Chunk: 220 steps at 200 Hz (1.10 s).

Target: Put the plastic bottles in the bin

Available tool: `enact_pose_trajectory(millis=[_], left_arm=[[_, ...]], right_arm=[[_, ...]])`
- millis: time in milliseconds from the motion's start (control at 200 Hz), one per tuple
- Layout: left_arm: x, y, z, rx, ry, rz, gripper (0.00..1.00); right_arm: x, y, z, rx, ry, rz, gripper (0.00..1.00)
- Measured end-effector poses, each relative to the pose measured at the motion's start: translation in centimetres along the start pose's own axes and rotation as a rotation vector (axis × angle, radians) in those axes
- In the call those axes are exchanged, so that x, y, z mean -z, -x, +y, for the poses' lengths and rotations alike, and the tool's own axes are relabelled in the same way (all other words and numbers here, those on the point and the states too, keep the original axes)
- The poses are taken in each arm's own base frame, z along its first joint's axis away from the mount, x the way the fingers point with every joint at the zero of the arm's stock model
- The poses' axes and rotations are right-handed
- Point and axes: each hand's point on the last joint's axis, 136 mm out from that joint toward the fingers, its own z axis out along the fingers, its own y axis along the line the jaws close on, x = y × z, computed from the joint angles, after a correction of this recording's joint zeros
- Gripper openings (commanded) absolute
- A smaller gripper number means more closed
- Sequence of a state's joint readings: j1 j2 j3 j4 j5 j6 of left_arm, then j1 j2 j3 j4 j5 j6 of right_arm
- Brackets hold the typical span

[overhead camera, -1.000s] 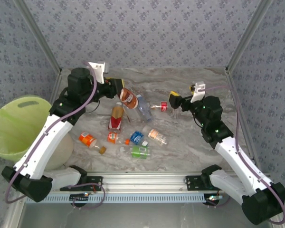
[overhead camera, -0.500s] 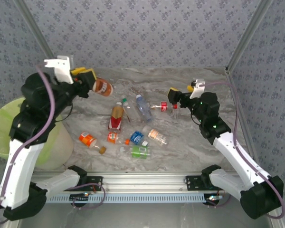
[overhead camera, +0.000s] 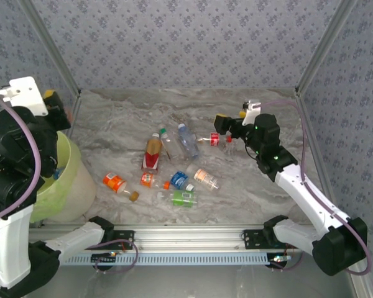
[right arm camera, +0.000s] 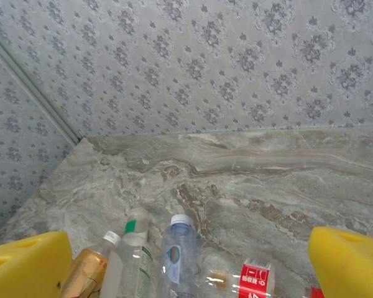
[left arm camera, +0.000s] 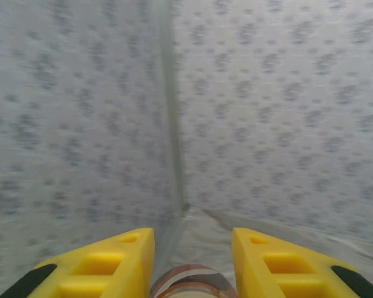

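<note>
Swinging my left arm out over the surface's left edge has put my left gripper above the bin, which stands just off that edge toward the front-left corner. In the left wrist view the jaws are clamped on the brown-labelled bottle, its end wedged between the yellow pads, with patterned wall beyond. The carry is still under way. I reckon the next thing is to let go so it drops in. Whether I'm centred over the opening I can't tell, as my arm hides most of the bin from above.

Vs 1 s ago: that bottle was in my grip high over the back-left part of the surface, next to the pile. 0.5 s ago it was halfway across. Where it was seen then, the green-capped clear bottle shows now.

My right gripper has its jaws spread wide and holds nothing. It's crept a bit further back and left over the red-labelled bottle. Approx 9 other bottles haven't moved, mid-surface, so there's plenty left to do.
</note>
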<state>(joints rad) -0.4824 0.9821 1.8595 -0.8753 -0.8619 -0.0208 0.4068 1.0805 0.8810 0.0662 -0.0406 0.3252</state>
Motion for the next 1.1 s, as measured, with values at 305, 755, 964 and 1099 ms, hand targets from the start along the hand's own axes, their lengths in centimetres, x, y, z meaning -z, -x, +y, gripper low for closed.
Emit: enact_pose_trajectory(millis=[305, 755, 964, 1099], left_arm=[[1.6, -2.8, 6.8, -0.077, 0.364, 0.028, 0.00], [-1.1, -10.2, 10.4, -0.068, 0.620, 0.246, 0.00], [-4.9, -17.9, 12.8, 0.070, 0.637, 0.507, 0.05], [-5.9, -21.3, 12.2, 0.122, 0.594, 0.596, 0.12]], right_arm=[[-1.5, -2.3, -0.6, 0.001, -0.030, 0.080, 1.00], [-2.3, -2.0, -0.5, 0.012, -0.072, 0.069, 1.00], [-2.2, -2.0, -0.7, 0.018, -0.108, 0.065, 1.00], [-1.9, -1.8, -1.1, 0.020, -0.132, 0.056, 1.00]])
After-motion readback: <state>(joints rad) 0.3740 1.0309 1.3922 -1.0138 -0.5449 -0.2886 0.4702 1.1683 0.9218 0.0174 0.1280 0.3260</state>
